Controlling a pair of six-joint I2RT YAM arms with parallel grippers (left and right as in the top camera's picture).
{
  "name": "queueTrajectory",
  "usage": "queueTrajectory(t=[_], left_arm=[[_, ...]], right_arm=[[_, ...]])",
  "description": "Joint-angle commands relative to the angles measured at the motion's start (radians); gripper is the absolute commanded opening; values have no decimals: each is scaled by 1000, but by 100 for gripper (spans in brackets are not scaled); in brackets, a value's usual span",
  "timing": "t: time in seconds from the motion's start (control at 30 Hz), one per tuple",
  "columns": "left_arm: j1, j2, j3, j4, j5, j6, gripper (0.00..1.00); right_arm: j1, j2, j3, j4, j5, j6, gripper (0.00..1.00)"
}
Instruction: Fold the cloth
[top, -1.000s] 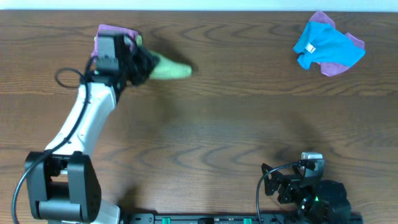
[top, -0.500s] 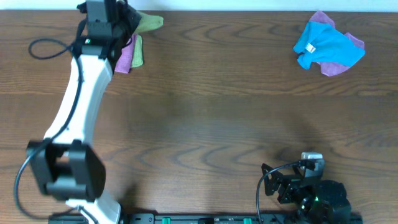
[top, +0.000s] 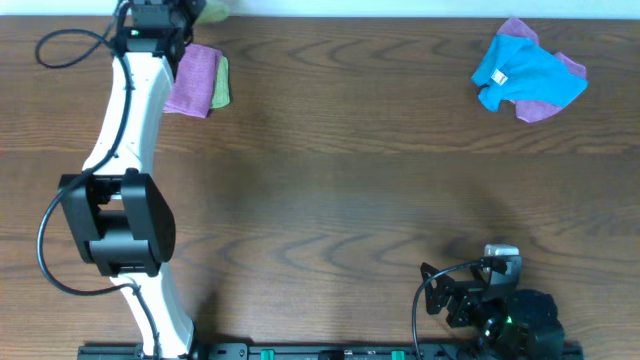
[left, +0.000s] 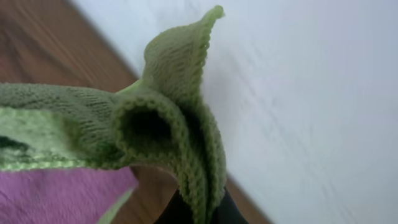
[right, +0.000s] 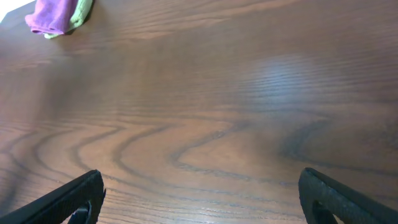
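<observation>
A green cloth hangs pinched in my left gripper at the table's far left edge; in the overhead view only a bit of the green cloth shows beside the left gripper. A folded purple cloth with a green edge lies just below it, also in the left wrist view and right wrist view. A blue and purple cloth lies crumpled at the far right. My right gripper is open and empty, parked at the near right.
The table's far edge meets a white wall right behind the left gripper. Cables loop off the left arm.
My left arm has swung from the table's left part up to the far edge, carrying the green cloth past the purple one. The right arm has not moved.
</observation>
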Motion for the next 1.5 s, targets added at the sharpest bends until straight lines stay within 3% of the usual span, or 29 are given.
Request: queueTrajectory(t=[0.0,0.57,1.47], left_arm=[[14,35,33,0,-34,31,5],[17,129,32,18,-89,77,6],[15,179,32,-246,-129,99,6]], right_arm=[[-11,-8,-3,-2,10,15,99],[-11,-8,-3,-2,10,15,99],[-11,-8,-3,-2,10,15,99]])
